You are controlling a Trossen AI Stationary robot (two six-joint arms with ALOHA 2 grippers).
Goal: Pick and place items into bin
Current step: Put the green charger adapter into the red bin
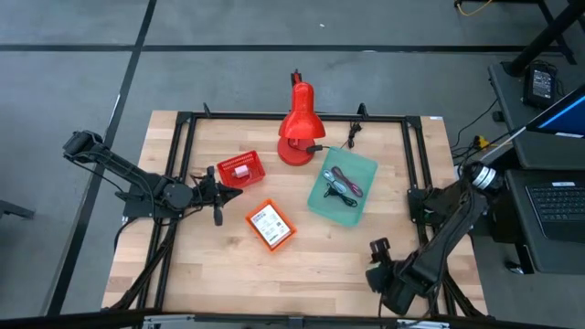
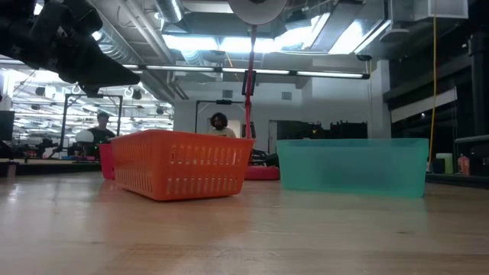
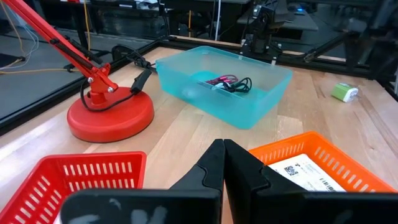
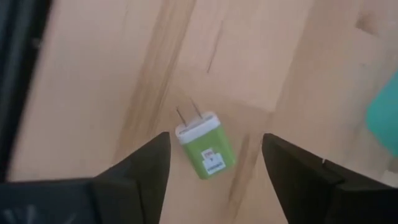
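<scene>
A small green-and-white plug piece (image 4: 206, 153) lies flat on the wood, prongs toward the front left; it also shows in the left wrist view (image 3: 344, 92). My right gripper (image 4: 214, 142) hangs open above it near the table's front right (image 1: 377, 249), one finger on either side, touching nothing. My left gripper (image 3: 224, 168) is shut and empty, between the red basket (image 1: 239, 169) and the orange basket (image 1: 271, 226). The teal bin (image 1: 343, 187) holds a black coiled cable (image 3: 239, 84) and a purple strap (image 1: 352, 185). A white printed card (image 3: 305, 173) lies in the orange basket.
The red desk lamp (image 1: 297, 128) stands at the far middle, its base (image 3: 111, 115) beside the teal bin (image 3: 224, 84). A black frame rail (image 1: 411, 155) runs round the table. In the low view the orange basket (image 2: 183, 164) and teal bin (image 2: 351, 164) stand side by side.
</scene>
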